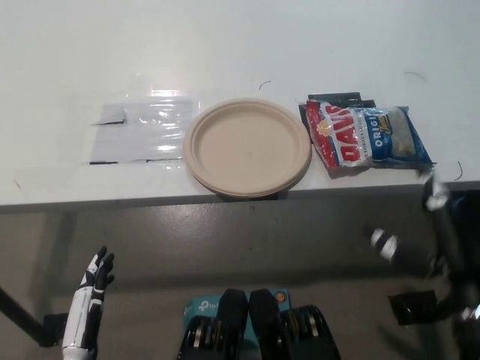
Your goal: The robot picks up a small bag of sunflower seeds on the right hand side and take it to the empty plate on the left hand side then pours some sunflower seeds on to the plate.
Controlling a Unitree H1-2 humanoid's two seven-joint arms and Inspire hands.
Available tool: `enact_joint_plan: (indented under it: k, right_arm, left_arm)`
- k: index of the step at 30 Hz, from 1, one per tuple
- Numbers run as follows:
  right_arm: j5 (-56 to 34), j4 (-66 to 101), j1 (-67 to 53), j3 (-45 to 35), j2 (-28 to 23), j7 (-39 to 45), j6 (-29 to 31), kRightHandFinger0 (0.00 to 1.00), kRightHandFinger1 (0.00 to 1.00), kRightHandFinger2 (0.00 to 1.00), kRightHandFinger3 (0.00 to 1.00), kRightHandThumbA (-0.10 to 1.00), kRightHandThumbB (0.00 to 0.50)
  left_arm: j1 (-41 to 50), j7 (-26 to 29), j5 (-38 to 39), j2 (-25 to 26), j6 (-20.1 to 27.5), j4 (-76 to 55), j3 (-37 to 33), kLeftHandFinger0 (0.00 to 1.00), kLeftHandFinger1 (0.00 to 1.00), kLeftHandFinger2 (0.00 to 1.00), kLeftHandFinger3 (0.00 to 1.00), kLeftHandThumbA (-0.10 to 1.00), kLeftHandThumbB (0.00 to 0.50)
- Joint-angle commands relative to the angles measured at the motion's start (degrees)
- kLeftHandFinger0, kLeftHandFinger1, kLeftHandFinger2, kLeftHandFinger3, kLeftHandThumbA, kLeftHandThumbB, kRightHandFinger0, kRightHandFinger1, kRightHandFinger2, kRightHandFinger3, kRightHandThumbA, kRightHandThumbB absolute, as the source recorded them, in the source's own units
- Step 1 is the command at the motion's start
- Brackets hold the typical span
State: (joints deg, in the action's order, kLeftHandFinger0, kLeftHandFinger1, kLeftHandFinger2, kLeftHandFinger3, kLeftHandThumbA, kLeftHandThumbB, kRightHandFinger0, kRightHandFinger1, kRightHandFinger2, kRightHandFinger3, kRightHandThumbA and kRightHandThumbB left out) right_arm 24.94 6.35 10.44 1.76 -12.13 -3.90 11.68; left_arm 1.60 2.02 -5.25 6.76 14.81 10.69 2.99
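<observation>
Left hand (96, 279): low left, fingers spread, holding nothing. Right hand (439, 225): blurred, state unclear. Seed bag (367, 138) beside plate (247, 147), untouched.

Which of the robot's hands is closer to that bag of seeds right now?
The right. The right hand is just below the sunflower seed bag, off the table's front edge. The left hand hangs far off at lower left, beyond the plate.

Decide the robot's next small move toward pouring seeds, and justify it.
Probably raise the black right hand toward the red, white and blue seed bag: it lies untouched on the white table beside the empty beige paper plate; the white left hand hangs low.
</observation>
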Motion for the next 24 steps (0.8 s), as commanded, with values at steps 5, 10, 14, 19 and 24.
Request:
enact_joint_plan:
  k: [5,10,14,19,24]
  right_arm:
    - [7.38,-4.99,12.04,0.28,-7.98,3.82,-8.91,1.00,1.00,1.00,1.00,0.82,0.406]
    - [9.51,-12.42,16.86,2.47,-10.22,3.63,-9.13,1.00,1.00,1.00,1.00,0.87,0.427]
    - [11.20,-18.39,20.40,4.82,-11.45,3.34,-9.32,1.00,1.00,1.00,1.00,0.90,0.444]
    - [11.96,-23.42,23.34,7.26,-12.29,3.91,-9.86,1.00,1.00,1.00,1.00,0.93,0.444]
    - [11.64,-25.17,25.15,8.96,-12.22,5.71,-10.65,1.00,1.00,1.00,1.00,0.97,0.482]
  left_arm:
    - [-0.43,0.67,0.38,0.22,3.66,-0.22,0.65,1.00,1.00,1.00,1.00,1.00,0.365]
    - [-0.24,0.60,-0.14,0.41,4.03,0.05,0.50,1.00,1.00,1.00,1.00,1.00,0.368]
    - [-0.12,0.38,0.23,0.35,4.04,0.04,0.50,1.00,1.00,1.00,1.00,1.00,0.369]
    - [-0.15,0.39,0.12,0.32,4.23,0.18,0.42,1.00,1.00,1.00,1.00,1.00,0.367]
    - [-0.36,0.18,0.81,0.22,3.73,-0.20,0.60,1.00,1.00,1.00,1.00,1.00,0.351]
